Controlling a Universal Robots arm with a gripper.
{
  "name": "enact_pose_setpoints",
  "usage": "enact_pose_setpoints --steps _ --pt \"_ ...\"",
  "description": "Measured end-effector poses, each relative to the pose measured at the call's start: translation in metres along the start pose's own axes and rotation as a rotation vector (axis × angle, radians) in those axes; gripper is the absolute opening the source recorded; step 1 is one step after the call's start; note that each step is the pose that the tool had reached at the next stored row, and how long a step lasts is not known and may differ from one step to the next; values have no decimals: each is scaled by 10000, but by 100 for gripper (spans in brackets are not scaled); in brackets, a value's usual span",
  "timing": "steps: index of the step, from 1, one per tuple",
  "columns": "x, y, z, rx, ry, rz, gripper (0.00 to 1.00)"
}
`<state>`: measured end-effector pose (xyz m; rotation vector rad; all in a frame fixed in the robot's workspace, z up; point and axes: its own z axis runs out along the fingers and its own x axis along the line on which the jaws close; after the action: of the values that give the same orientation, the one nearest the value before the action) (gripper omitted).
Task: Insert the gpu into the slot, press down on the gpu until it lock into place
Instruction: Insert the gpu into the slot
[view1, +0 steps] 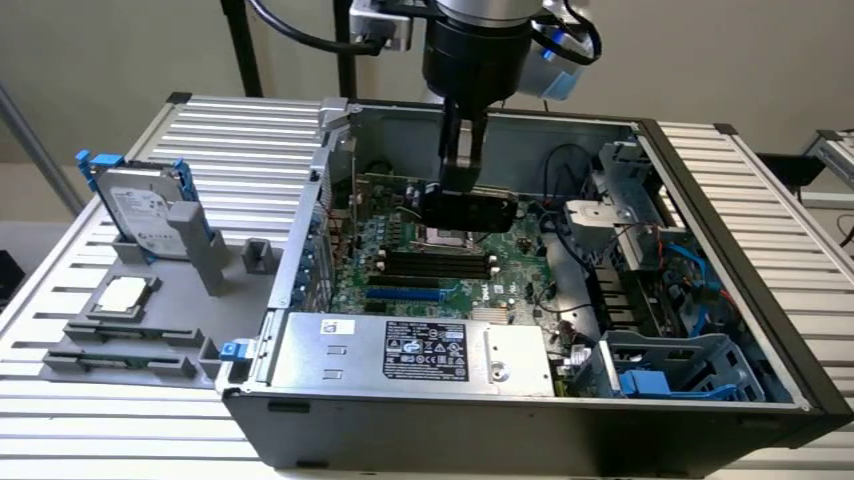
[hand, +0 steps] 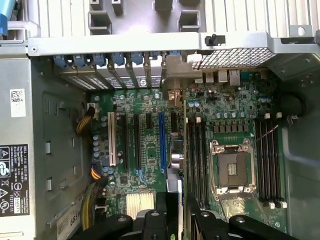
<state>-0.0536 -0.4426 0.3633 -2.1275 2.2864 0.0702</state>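
Nearest, behind the silver labelled power-supply box, the long bright-blue plastic slot sits on the green motherboard. Farther back, the black fingers pinch the flat black gpu card upright above the board, apart from that slot, near the square silver processor socket.

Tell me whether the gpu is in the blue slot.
Out: the gpu is held in the jaws above the motherboard, and the slot lies bare.

power-supply box: is sitting in the case, before the motherboard.
slot: is lying on the motherboard, between the power-supply box and the memory slots.
gpu: is hanging in the gripper above the motherboard, apart from the slot.
hard drive: is standing outside the case, at the exterior view's left.
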Motion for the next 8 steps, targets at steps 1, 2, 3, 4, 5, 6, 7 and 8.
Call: enact_pose_setpoints --steps 1,2,3,4,5,6,7,8 --pt "9 9 15 -1 -3 -24 26" --pt "18 20 32 -3 -5 -48 26" --pt "27 31 49 -4 -10 -70 26" --pt "36 43 66 -5 -15 -92 26" --pt "44 54 83 -6 -19 -113 26" --pt "53 67 101 -7 -24 -134 26" --pt "61 81 118 -9 -29 -153 26" --pt "69 96 136 -10 -33 -172 26"
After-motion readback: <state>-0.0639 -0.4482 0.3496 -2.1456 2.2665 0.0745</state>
